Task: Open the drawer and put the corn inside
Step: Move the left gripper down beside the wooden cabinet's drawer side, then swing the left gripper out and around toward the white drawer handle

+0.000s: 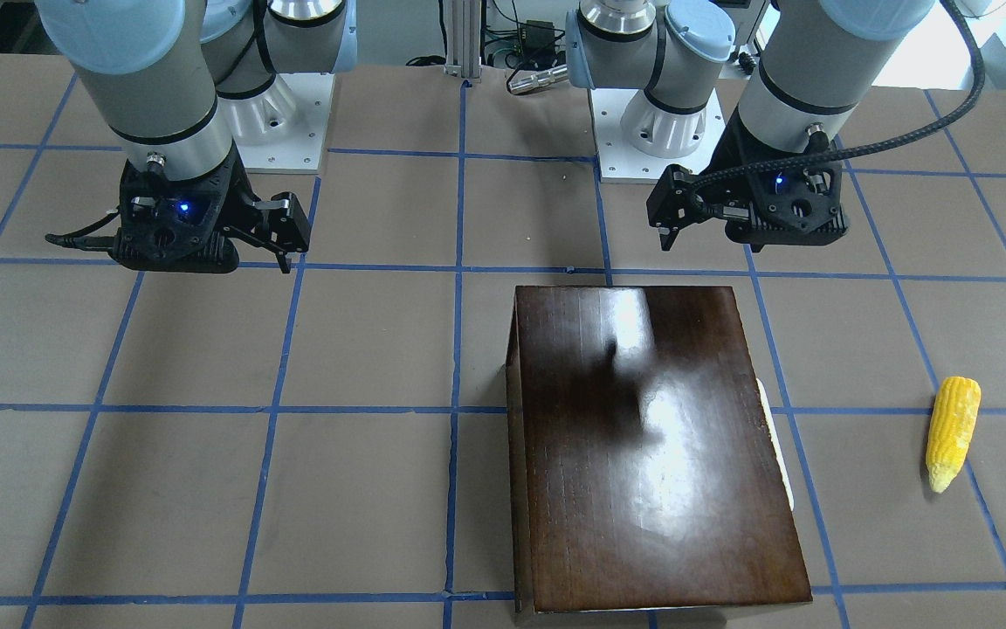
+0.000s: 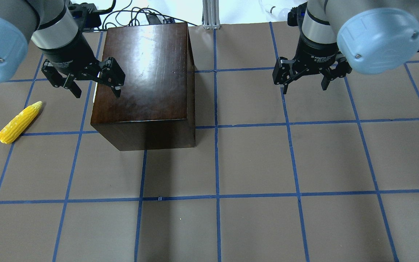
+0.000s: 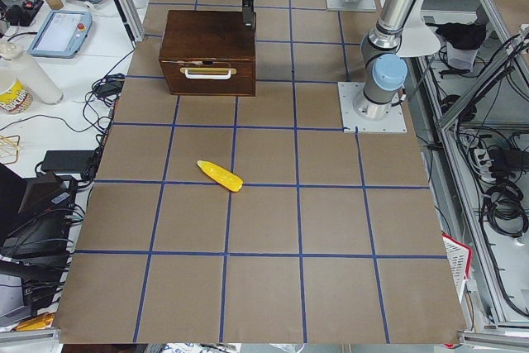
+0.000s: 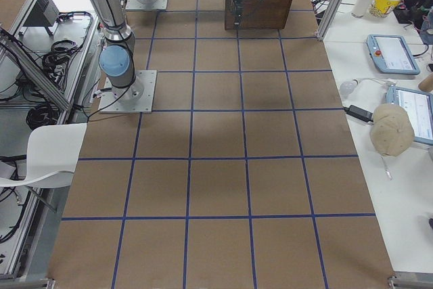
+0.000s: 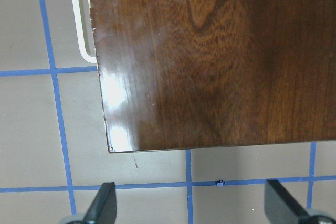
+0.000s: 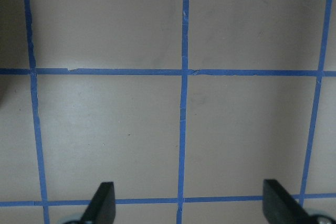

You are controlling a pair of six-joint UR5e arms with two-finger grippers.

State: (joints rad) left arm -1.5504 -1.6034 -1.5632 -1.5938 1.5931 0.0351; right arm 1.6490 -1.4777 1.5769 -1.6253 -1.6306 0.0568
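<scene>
The glossy dark-brown box (image 2: 144,76) stands on the table. Its drawer (image 3: 208,74) is shut, and the whitish handle (image 5: 79,24) shows on the box's side toward the robot's left. The yellow corn (image 2: 19,122) lies on the table left of the box, apart from it; it also shows in the front-facing view (image 1: 953,432). My left gripper (image 2: 88,85) is open and empty, high above the box's near-left corner. My right gripper (image 2: 306,82) is open and empty above bare table, well right of the box.
The brown table carries a grid of blue tape (image 2: 215,127). The arms' white base plates (image 1: 643,153) stand at the robot's edge. A desk with tablets and a tub flanks the table's side opposite the robot, and a white chair (image 4: 40,160) stands beside the table.
</scene>
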